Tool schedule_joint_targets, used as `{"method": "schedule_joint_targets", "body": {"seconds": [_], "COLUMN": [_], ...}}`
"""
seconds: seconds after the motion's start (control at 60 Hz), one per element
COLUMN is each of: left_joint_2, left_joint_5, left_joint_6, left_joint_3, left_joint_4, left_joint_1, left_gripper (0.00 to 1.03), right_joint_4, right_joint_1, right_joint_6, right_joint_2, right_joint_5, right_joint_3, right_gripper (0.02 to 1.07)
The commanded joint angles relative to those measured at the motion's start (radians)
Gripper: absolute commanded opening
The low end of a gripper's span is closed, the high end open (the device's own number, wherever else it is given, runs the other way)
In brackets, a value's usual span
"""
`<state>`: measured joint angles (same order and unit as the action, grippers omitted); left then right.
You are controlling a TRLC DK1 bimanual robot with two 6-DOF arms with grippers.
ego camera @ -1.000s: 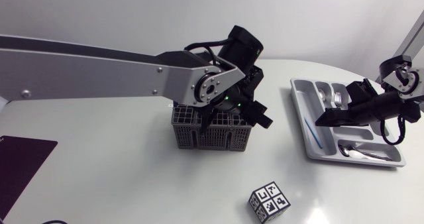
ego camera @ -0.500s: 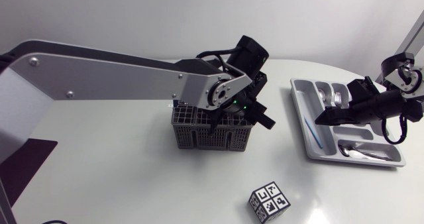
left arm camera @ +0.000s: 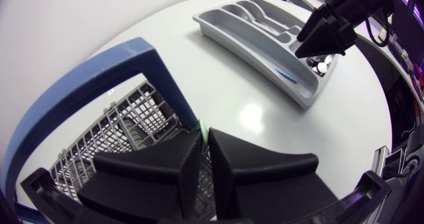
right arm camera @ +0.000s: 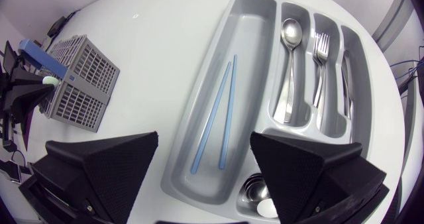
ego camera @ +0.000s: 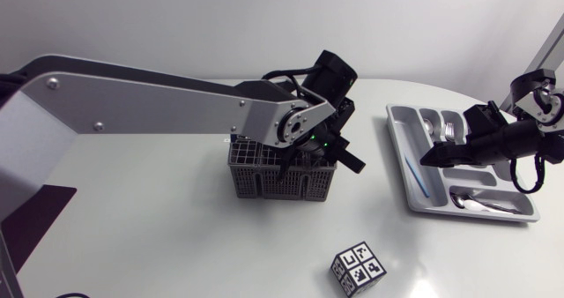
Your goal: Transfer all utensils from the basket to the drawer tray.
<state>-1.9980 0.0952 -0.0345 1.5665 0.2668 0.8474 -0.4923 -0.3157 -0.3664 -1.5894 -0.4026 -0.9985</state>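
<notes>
Over the basket (ego camera: 282, 179), near the middle of the worktop (ego camera: 176, 236), the left tool (left arm camera: 205, 136) is clenched on a thin pale-green utensil (left arm camera: 200, 126), its fingers nearly together. The right tool (right arm camera: 205, 136) hangs released, fingers wide apart, above the tray (right arm camera: 248, 65). The tray holds blue chopsticks (right arm camera: 218, 114) in its long compartment, and a spoon (right arm camera: 289, 58) and fork (right arm camera: 320, 65) in adjacent compartments.

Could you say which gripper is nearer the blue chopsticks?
Right: the right gripper hovers over the tray by the chopsticks; the left gripper holds a utensil at the basket.
</notes>
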Motion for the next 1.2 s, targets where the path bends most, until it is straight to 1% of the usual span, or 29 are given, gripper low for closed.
{"method": "schedule_joint_targets", "body": {"seconds": [0.0, 0.183, 0.3, 0.35, 0.433, 0.517, 0.55, 0.683, 0.867, 1.0, 1.067, 1.133, 1.183], "left_joint_2": [0.021, 0.068, 0.100, 0.111, 0.131, 0.142, 0.148, 0.166, 0.196, 0.219, 0.231, 0.235, 0.235], "left_joint_5": [0.008, -0.002, -0.028, -0.046, -0.107, -0.152, -0.184, -0.247, -0.281, -0.307, -0.348, -0.371, -0.410], "left_joint_6": [0.007, 0.019, 0.030, 0.035, 0.067, 0.088, 0.097, 0.114, 0.105, 0.071, 0.050, 0.039, 0.033], "left_joint_3": [-0.006, -0.043, -0.071, -0.079, -0.092, -0.103, -0.112, -0.140, -0.187, -0.187, -0.180, -0.171, -0.152], "left_joint_4": [-0.008, -0.043, -0.072, -0.074, -0.083, -0.092, -0.098, -0.127, -0.193, -0.193, -0.187, -0.179, -0.164], "left_joint_1": [-0.004, -0.011, -0.016, -0.022, -0.039, -0.057, -0.068, -0.087, -0.077, -0.068, -0.068, -0.074, -0.084], "left_gripper": [0.06, 0.04, 0.04, 0.04, 0.04, 0.04, 0.04, 0.04, 0.04, 0.04, 0.04, 0.04, 0.04], "right_joint_4": [0.006, 0.008, 0.009, 0.009, 0.009, 0.009, 0.009, 0.008, 0.006, 0.004, 0.001, 0.000, -0.002], "right_joint_1": [0.004, 0.006, 0.007, 0.007, 0.007, 0.007, 0.007, 0.012, 0.023, 0.029, 0.035, 0.038, 0.041], "right_joint_6": [0.012, 0.012, 0.012, 0.012, 0.014, 0.012, 0.012, 0.015, 0.017, 0.011, 0.006, 0.001, -0.005], "right_joint_2": [0.017, 0.019, 0.019, 0.020, 0.023, 0.023, 0.025, 0.028, 0.034, 0.039, 0.046, 0.055, 0.063], "right_joint_5": [0.001, 0.001, 0.001, 0.001, 0.001, 0.001, 0.001, 0.001, 0.001, -0.001, -0.002, -0.002, -0.004], "right_joint_3": [0.031, 0.032, 0.034, 0.034, 0.035, 0.038, 0.038, 0.038, 0.037, 0.038, 0.041, 0.043, 0.044], "right_gripper": [1.02, 1.02, 1.02, 1.02, 1.02, 1.02, 1.02, 1.02, 1.02, 1.02, 1.02, 1.02, 1.02]}}
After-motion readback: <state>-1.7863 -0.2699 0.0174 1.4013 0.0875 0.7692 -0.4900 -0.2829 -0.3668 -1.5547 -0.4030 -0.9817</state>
